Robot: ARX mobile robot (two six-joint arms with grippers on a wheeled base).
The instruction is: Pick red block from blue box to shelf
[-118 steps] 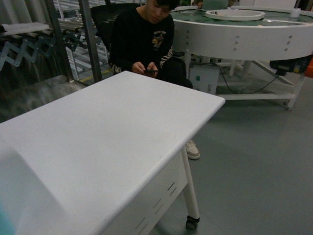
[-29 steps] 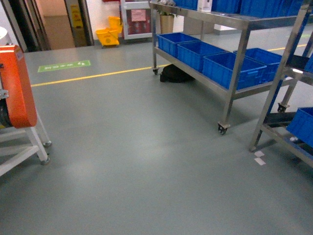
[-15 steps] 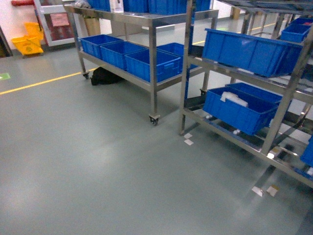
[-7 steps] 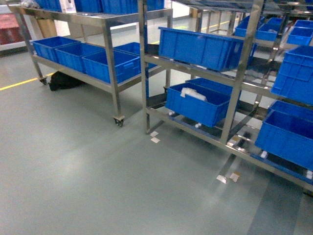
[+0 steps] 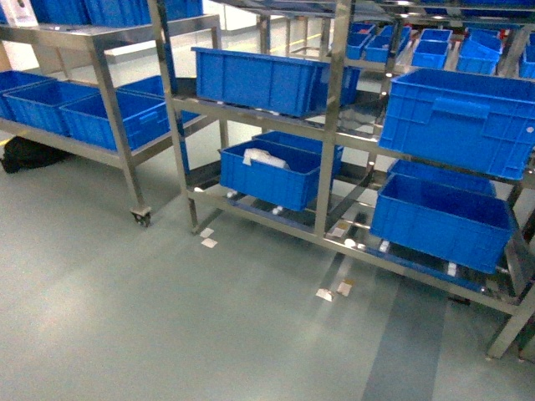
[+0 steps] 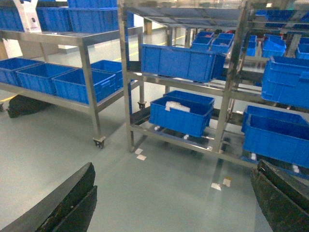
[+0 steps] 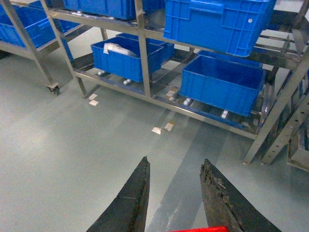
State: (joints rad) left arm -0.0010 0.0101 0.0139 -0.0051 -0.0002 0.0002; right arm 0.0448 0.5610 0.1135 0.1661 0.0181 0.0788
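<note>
- shelf [image 5: 333, 109]: shiny stainless-steel posts and rails, reflective, smooth
- blue bins [image 5: 447, 121]: hard plastic, smooth walls, slight sheen; some ribbed at rim
- floor [image 5: 125, 326]: grey-green coating, smooth, semi-gloss, soft light reflections
- right gripper [image 7: 175, 179]: fingers [image 7: 219, 198] black, matt, edges scuffed and rough
- left gripper [image 6: 169, 203]: black matt fingers [image 6: 67, 203], faintly textured
- floor markers [image 5: 323, 294]: small flat pale paper-like pieces

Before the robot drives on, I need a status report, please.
Left gripper open, empty. Right gripper: red sliver between fingers, likely red block, grip unconfirmed. Shelf ahead; paper scraps and a black bag or cloth on floor.
</note>
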